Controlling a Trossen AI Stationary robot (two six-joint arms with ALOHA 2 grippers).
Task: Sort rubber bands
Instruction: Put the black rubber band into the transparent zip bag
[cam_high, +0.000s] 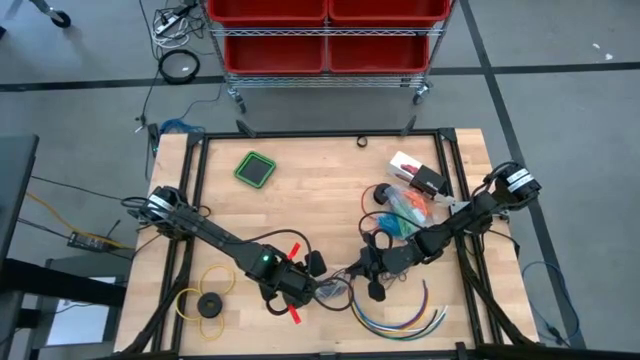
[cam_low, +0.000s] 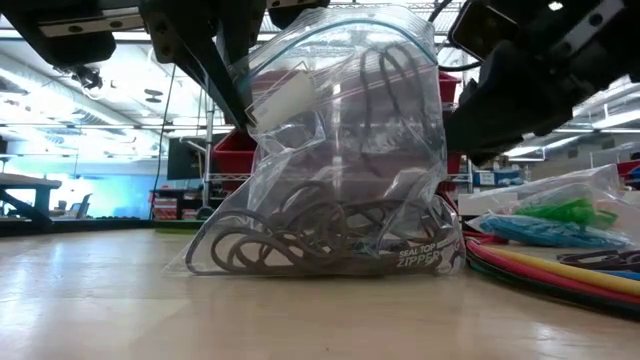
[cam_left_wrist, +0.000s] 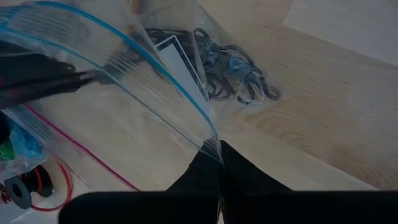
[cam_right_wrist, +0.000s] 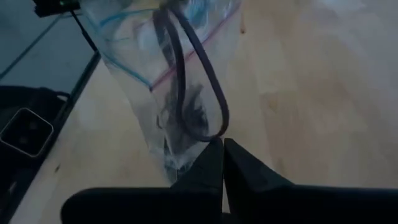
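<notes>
At the table's near edge we are holding up a clear zip-top bag (cam_low: 340, 160) between both arms; our left gripper (cam_left_wrist: 219, 163), its fingers pressed together, is pinching the bag's blue-lined rim. Our right gripper (cam_right_wrist: 222, 163), fingers likewise pressed together, is closing on the bag's opposite edge, where a dark purple rubber band (cam_right_wrist: 199, 81) is looping just above the fingertips, though we cannot tell whether the band itself is being pinched. Inside the bag a bunch of dark purple rubber bands (cam_low: 300, 240) is lying at the bottom beside a white card (cam_low: 285, 100). Blue bands (cam_low: 545, 232) and green bands (cam_low: 570, 211) are sitting in other bags toward the table's right side; multicoloured cables (cam_high: 405, 315) are curving along the wood nearby.
</notes>
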